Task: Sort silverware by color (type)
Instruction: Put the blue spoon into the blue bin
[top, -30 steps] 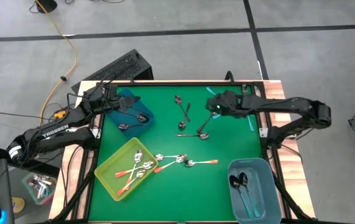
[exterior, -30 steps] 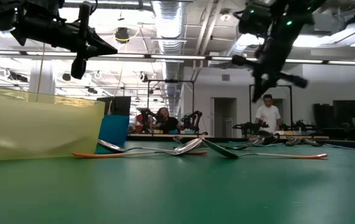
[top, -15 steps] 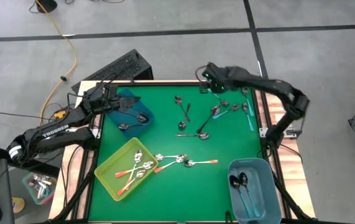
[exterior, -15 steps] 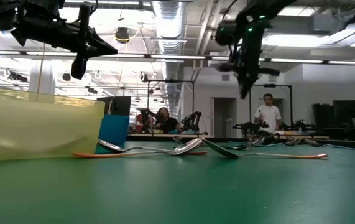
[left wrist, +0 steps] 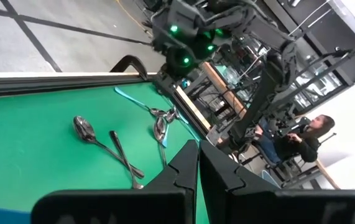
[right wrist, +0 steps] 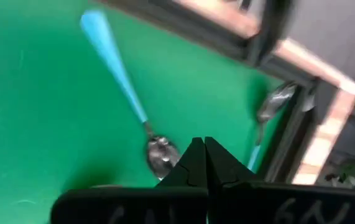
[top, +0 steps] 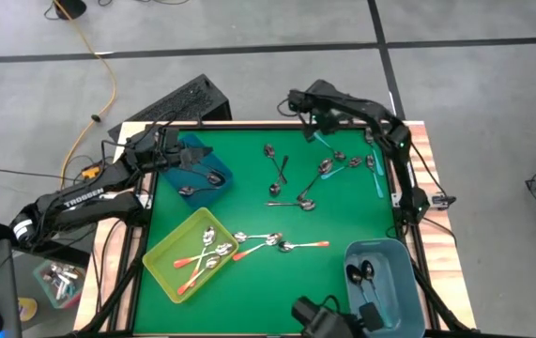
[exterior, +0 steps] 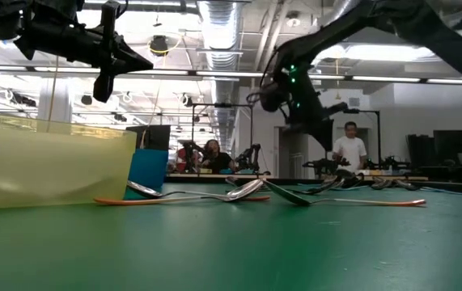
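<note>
The spoons (top: 298, 184) lie in several groups on the green mat (top: 249, 282). A loose scatter of dark grey ones sits around the middle, toward 12 o'clock, some crossing each other. At about 2 o'clock, near the mat's edge, a few teal spoons (top: 374, 167) lie close together. Orange spoons (top: 282, 244) spread out at about 6 o'clock, and more of them rest in the yellow bin (top: 160, 259) at 8 o'clock. The grey-blue bin (top: 408, 282) at 5 o'clock holds dark spoons with teal handles. The blue bin (top: 221, 171) at 10 o'clock holds two dark ones.

The right gripper (top: 295, 99) hangs at 12 o'clock over the mat's far edge — its fingers (right wrist: 196, 163) pressed together, holding nothing. Its wrist view looks down on one teal-handled spoon (right wrist: 122, 84) lying on the mat and another by the frame.

The left gripper (top: 199, 154) hovers over the blue bin at 10 o'clock, fingers (left wrist: 186, 171) pressed together and empty; the low view shows it raised well above the mat.

In the room beyond the table, two people (exterior: 347, 149) are visible.
</note>
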Controlling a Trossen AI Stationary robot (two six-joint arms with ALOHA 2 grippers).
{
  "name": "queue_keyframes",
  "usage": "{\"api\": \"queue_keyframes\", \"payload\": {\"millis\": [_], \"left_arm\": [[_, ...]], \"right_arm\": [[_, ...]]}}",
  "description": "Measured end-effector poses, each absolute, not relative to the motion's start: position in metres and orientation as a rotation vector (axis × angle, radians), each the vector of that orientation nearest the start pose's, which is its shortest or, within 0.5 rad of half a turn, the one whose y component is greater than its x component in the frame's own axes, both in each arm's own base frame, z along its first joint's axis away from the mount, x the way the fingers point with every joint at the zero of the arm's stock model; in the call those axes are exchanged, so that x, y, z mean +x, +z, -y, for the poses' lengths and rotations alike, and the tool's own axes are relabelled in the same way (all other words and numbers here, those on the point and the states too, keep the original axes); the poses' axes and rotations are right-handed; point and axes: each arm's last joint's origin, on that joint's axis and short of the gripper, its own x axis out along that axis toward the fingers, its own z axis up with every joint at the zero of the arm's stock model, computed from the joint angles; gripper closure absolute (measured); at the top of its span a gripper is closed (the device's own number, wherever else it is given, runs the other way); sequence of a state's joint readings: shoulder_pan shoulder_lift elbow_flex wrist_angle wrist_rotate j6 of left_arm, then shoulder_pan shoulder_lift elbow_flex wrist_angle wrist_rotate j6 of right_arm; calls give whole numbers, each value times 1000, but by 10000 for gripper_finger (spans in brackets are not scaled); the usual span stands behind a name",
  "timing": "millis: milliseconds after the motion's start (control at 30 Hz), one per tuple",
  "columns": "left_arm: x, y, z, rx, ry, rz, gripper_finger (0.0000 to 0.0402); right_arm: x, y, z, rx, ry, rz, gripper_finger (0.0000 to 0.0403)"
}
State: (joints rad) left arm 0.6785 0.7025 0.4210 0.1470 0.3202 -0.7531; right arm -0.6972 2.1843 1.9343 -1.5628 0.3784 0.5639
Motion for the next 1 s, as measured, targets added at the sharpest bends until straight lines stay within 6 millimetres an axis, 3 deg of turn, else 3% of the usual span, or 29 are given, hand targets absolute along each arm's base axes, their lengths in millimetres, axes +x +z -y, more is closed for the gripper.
{"api": "queue_keyframes", "payload": {"millis": [167,300,433,1000], "left_arm": [[134,251,-96,-808,388,21,401],[134,251,-97,-797,397,22,401],[134,251,-97,-806,400,25,401],[134,248,-96,-784,408,-7,401]], "right_arm": [[308,193,267,656,-1223,-1728,403],[312,186,265,651,-1216,-1748,403],[316,167,263,692,-1143,-1810,403],[307,149,249,660,-1140,-1922,403]]}}
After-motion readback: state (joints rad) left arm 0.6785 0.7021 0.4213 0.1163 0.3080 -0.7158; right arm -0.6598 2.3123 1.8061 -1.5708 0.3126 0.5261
